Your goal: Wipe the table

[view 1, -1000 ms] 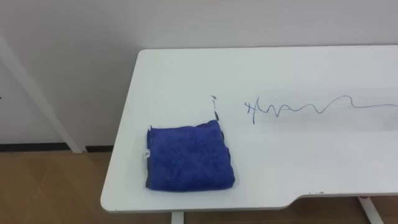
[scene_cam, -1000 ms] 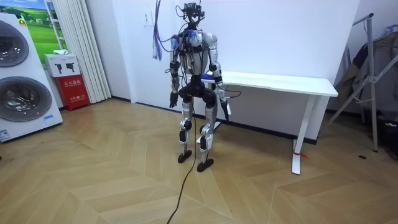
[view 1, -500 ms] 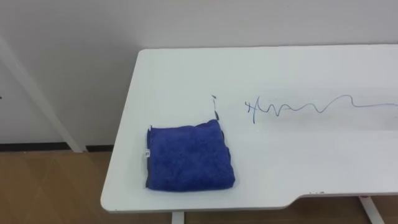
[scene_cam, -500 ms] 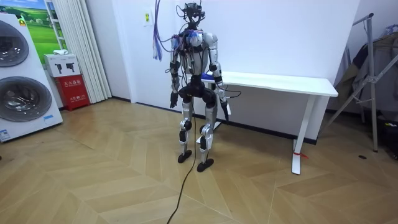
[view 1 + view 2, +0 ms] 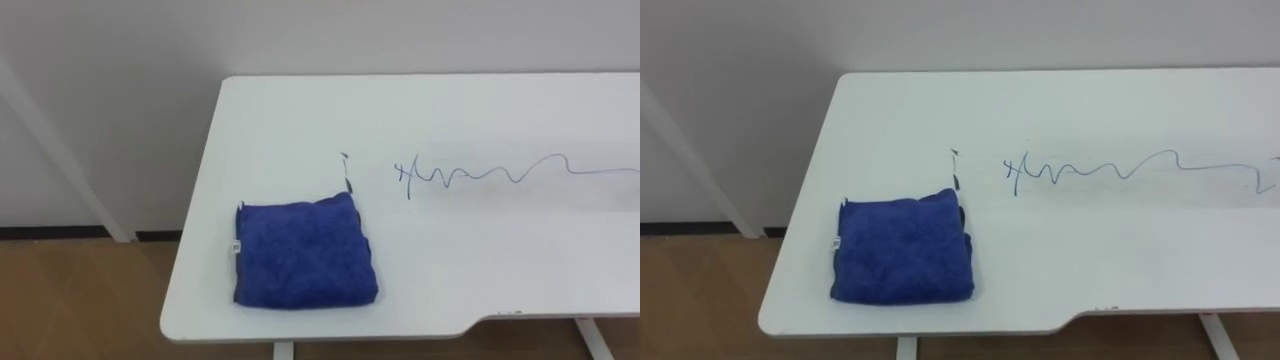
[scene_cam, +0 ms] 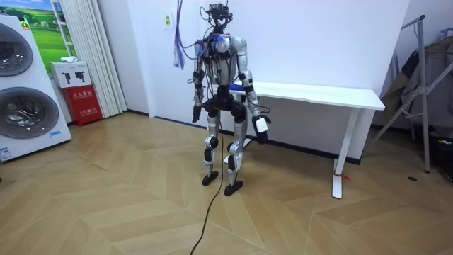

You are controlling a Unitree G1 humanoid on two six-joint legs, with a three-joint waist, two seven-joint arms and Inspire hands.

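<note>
My right hand (image 6: 260, 126) is held out below table height, on the room view's right of my hips, near the front edge of the table (image 5: 480, 270). At this range I cannot tell whether it is open or closed. It holds nothing that I can make out. My left hand (image 6: 196, 114) hangs by my thigh on the other side, also below the tabletop, and its state is just as unreadable. Up and forward from the right hand, the folded blue cloth (image 5: 305, 254) lies flat on the table near its front left corner, untouched. It is roughly square, with its sides parallel to the table's edges. From my head it sits left of the middle of my view, so the right hand would have to rise over the edge and cross a little to my left to land on it. I judge the right hand the better placed, since it is the one held out. Just beyond the cloth's far right corner is a short dark mark (image 5: 346, 176). The pen scribble (image 5: 480, 175) runs from there to my right, its long axis along the table's length, so I judge the wipe runs rightward from the cloth.
</note>
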